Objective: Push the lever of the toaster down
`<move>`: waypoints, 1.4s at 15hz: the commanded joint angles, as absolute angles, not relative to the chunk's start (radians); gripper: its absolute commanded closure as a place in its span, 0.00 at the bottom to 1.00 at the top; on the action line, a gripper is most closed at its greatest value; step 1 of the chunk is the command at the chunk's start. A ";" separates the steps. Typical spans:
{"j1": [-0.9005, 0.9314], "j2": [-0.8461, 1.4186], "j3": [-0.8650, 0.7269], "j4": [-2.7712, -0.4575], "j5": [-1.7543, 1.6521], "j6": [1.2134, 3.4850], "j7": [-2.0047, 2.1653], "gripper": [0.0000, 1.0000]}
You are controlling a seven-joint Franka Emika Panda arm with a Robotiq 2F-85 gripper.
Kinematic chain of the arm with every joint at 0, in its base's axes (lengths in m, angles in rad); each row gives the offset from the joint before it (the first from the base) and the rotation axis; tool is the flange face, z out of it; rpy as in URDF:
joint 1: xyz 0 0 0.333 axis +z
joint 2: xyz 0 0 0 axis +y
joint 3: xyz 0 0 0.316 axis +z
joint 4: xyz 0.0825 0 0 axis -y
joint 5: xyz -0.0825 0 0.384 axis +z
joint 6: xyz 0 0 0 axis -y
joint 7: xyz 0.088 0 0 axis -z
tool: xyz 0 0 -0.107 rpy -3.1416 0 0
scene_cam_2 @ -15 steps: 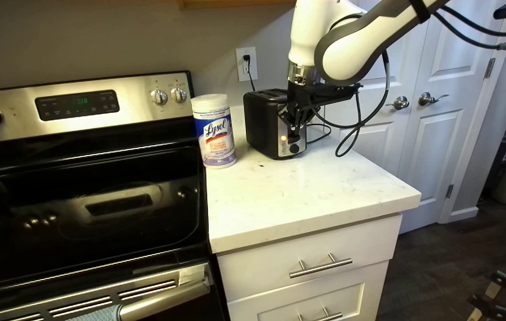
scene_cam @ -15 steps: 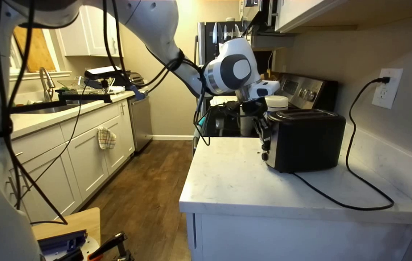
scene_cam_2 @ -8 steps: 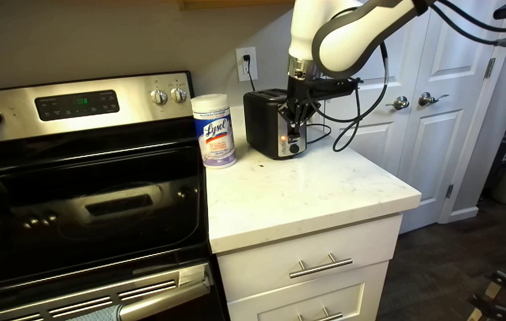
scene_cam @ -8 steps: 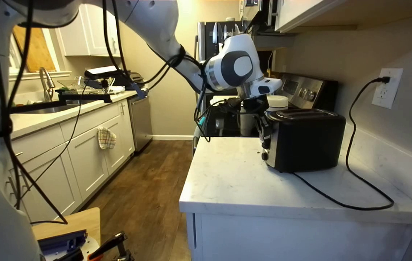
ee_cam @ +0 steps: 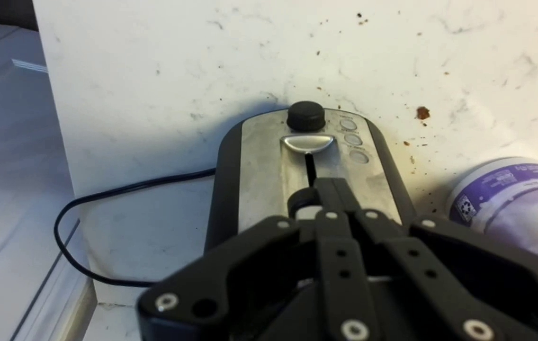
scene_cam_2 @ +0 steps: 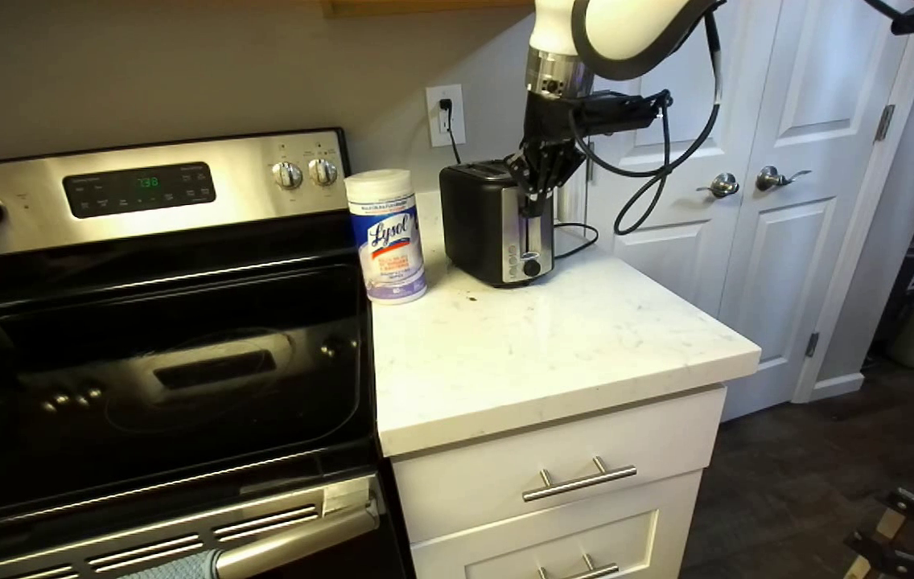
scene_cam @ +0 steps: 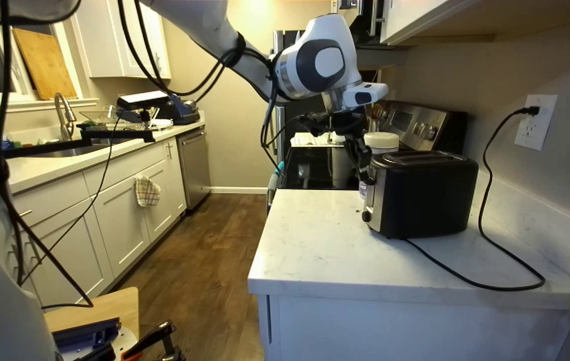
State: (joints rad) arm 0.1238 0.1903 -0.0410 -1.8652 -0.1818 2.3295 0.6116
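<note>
The black toaster (scene_cam: 425,195) with a silver end panel stands on the counter; it also shows in an exterior view (scene_cam_2: 475,225) and the wrist view (ee_cam: 264,189). The lever (ee_cam: 303,199), a small dark knob, sits high on its vertical slot, with bare slot below it. My gripper (ee_cam: 337,194) is shut with its fingertips together and nothing between them. Its tips are at the lever and hide part of it in the wrist view; I cannot tell whether they touch it. The gripper also shows at the panel's upper part in both exterior views (scene_cam: 364,170) (scene_cam_2: 536,203).
A Lysol wipes canister (scene_cam_2: 389,241) stands beside the toaster, between it and the stove (scene_cam_2: 183,362). The black power cord (scene_cam: 488,288) loops over the counter (scene_cam: 325,250) to a wall outlet (scene_cam: 536,123). An upper cabinet (scene_cam: 445,30) hangs above.
My gripper has risen from low on the toaster's end panel to its upper part. The panel's orange light, lit before, is now off. The lower slot is now uncovered.
</note>
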 commanded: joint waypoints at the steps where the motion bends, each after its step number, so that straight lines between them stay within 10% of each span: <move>1: 0.106 0.199 -0.035 -1.869 -0.168 2.300 0.589 1.00; 21: 0.148 0.341 -0.063 -1.793 -0.259 2.321 0.627 1.00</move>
State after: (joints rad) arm 0.1336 0.3287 -0.0433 -1.7920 -0.2028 2.2737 0.6126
